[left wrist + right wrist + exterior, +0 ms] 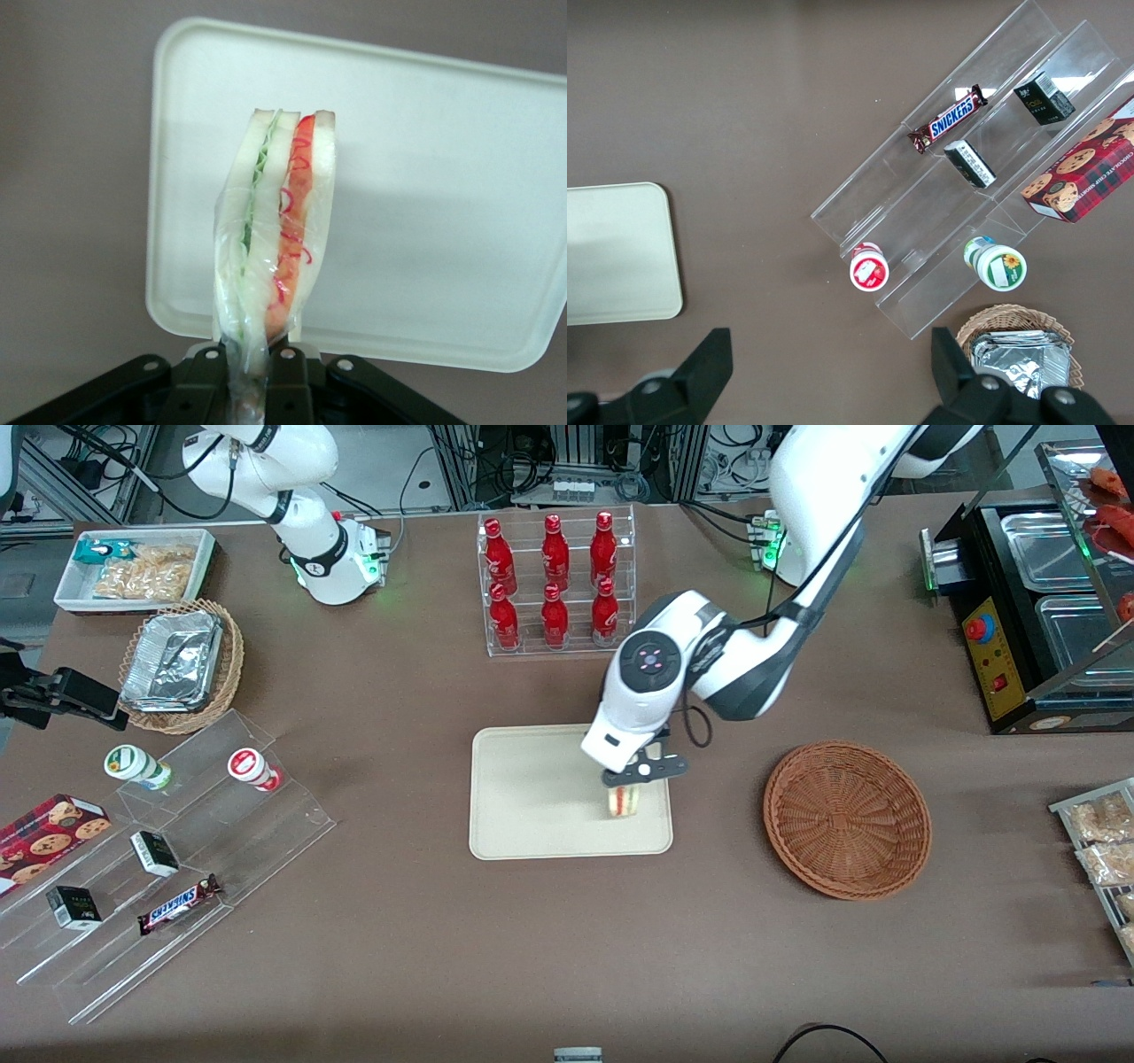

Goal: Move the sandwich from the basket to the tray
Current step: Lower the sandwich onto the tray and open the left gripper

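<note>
The plastic-wrapped triangular white-bread sandwich point(275, 230) is clamped between the fingers of the black two-finger gripper point(631, 781) over the flat beige rectangular tray point(532, 797). Its clamped end is hidden. The round reddish-brown wicker basket point(847, 819) is located beside the tray.

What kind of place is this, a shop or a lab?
Probably a robotics lab staged as a snack counter: cola bottles in a clear rack, a Snickers bar on acrylic steps, and the end effector holding a sandwich over a tray.
</note>
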You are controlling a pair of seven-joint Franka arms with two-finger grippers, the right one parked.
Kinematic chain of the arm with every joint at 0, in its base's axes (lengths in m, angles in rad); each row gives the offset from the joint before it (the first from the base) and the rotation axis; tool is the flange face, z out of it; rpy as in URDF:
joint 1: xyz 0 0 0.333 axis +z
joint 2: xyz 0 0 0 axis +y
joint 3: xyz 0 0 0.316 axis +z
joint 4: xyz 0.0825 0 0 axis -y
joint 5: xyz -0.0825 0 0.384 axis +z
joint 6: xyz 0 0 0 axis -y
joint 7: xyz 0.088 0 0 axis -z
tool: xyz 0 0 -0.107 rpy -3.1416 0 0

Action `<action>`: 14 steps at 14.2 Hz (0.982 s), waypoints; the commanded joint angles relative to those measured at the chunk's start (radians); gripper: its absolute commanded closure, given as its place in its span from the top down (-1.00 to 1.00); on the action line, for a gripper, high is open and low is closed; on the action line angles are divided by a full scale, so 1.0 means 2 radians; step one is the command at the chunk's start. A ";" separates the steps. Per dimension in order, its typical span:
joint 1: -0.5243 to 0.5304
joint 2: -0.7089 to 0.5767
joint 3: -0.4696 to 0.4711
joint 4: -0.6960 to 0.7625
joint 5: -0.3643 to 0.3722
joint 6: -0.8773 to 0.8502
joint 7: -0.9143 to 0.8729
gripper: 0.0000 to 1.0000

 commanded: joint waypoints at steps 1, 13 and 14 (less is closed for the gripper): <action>-0.025 0.037 0.008 0.042 0.023 -0.018 -0.023 -0.74; -0.041 0.097 0.009 0.107 0.043 -0.015 -0.065 -0.37; -0.041 0.097 0.009 0.107 0.044 -0.015 -0.065 -0.05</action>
